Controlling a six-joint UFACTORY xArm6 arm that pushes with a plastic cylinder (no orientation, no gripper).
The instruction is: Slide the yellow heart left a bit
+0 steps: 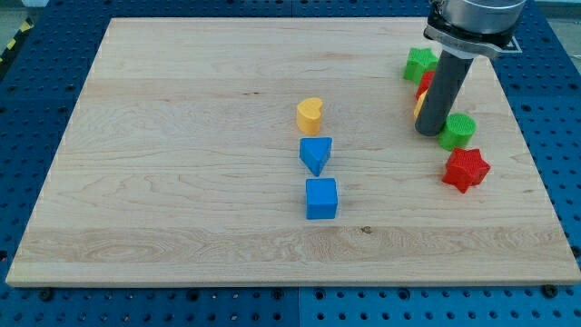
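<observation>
The desk (182, 136) is the largest thing here: a pale wooden board that fills almost the whole view, lying on a blue perforated base (36, 82) that shows around its edges.

Next in size is the arm (472, 18), which comes in from the view's top right corner. It ends in a dark rod (443, 86) that stands nearly upright. My tip (428, 133) is on the desk at the right side, just beside the green cylinder (458, 131), which is on its right. This end effector is only a plain rod with no parts that open or close, so it clamps nothing.

The blocks are the smallest things. Near the middle of the desk three of them stand in a short column. The yellow heart (310, 113) is at the top of this column. Just below it is the blue triangle (316, 153), and below that the blue cube (321, 198). The three are close together, but I cannot tell if they touch. The yellow heart is well apart from my tip, to the tip's left.

At the right side there is a second group. A green star (419, 64) is at its top, left of the rod. A red star (466, 169) is at its bottom, below the green cylinder. Between the green star and my tip, a red block (424, 84) and a small yellow block (419, 100) show partly behind the rod; their shapes are hidden.
</observation>
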